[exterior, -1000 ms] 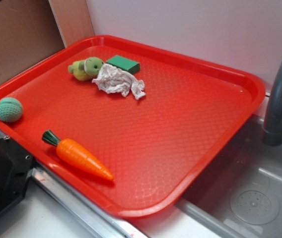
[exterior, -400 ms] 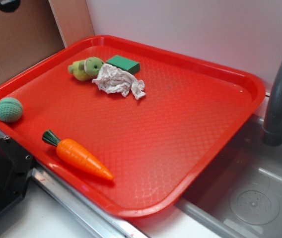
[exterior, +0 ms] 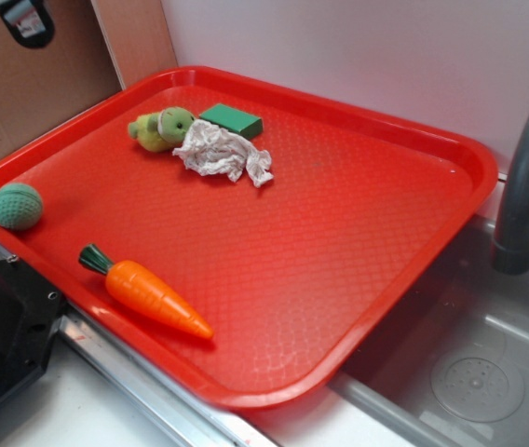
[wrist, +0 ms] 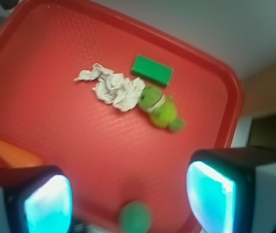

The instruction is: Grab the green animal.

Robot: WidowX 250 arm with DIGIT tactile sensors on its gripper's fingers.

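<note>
Hovering high over the tray's (exterior: 451,205) near-left side, gripper (wrist: 128,201) barely enters the exterior view at the top left corner. Jaws are spread wide, nothing between them; both pads (wrist: 48,204) frame the bottom of the wrist view.

Animal (exterior: 160,128) lies at the tray's far-left corner region, well apart from the gripper. In the wrist view the animal (wrist: 160,109) sits ahead of the jaws and a bit toward the right pad, not under them. Its long axis runs diagonally in the wrist view, head toward the rag (wrist: 111,90), body trailing down-right. So the jaw line looks skewed to that axis, not square across it; my guess is some wrist rotation would help before closing.

Crowding is the issue: rag touches the head, green block (wrist: 151,71) sits just beside it. Approaching from the body end looks cleaner.

Ball (wrist: 135,217) is directly below the jaws, wrong target. Carrot (exterior: 148,293) is well clear.

Next: travel forward, then descend.
</note>
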